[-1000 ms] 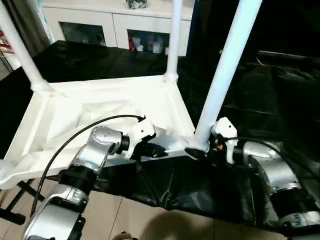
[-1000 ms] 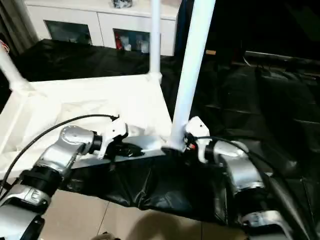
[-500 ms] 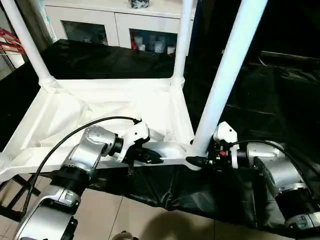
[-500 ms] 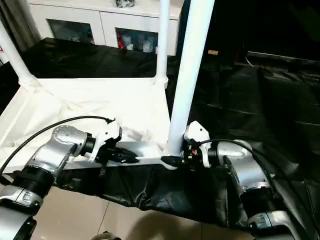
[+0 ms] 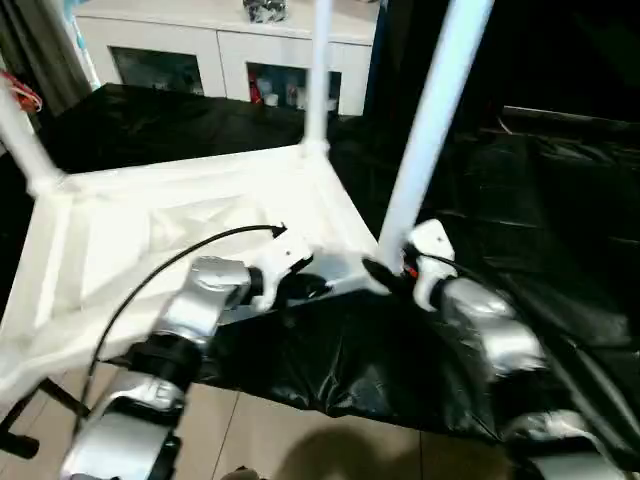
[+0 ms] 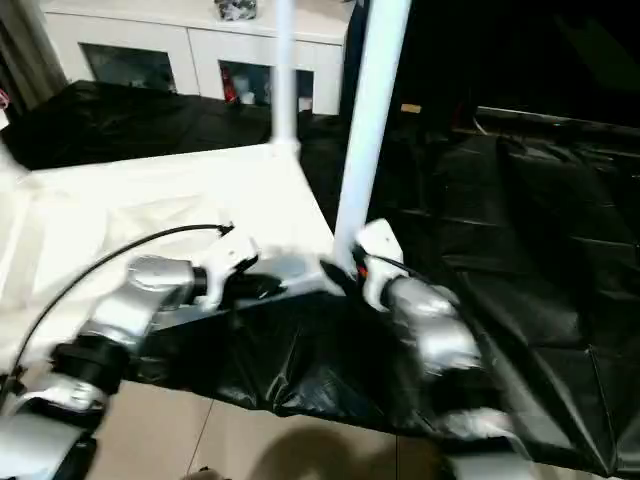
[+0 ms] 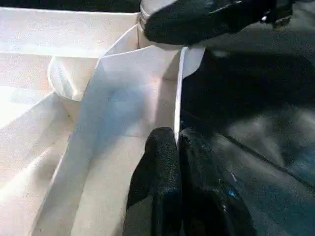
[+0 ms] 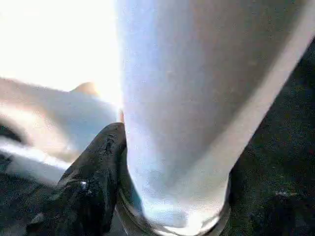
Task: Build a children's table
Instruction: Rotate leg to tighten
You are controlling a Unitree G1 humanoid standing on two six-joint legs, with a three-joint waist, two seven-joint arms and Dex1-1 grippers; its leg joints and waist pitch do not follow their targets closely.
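You have one children's table in front of you, lying upside down on the black-covered work table, with its ribbed underside facing up. Count three white legs standing upright from its corners: the near right leg, the far right leg, and a far left leg cut by the picture's edge. You can see two grippers, one on each silver forearm.

The left gripper sits at the near rim of the tabletop, just left of the near right corner. Its two black fingers are clenched on the thin white rim, one on each side of it. The right gripper is at the foot of the near right leg, where the leg meets its corner socket. One black finger lies against the leg's base on one side; the other side is too dark to read, so you cannot tell whether it is truly grasping the leg or only bracketing it.

The head views give you the whole layout, with a white cabinet behind the work table. The left wrist view adds the pinch on the rim, and the right gripper's finger at the corner beyond.
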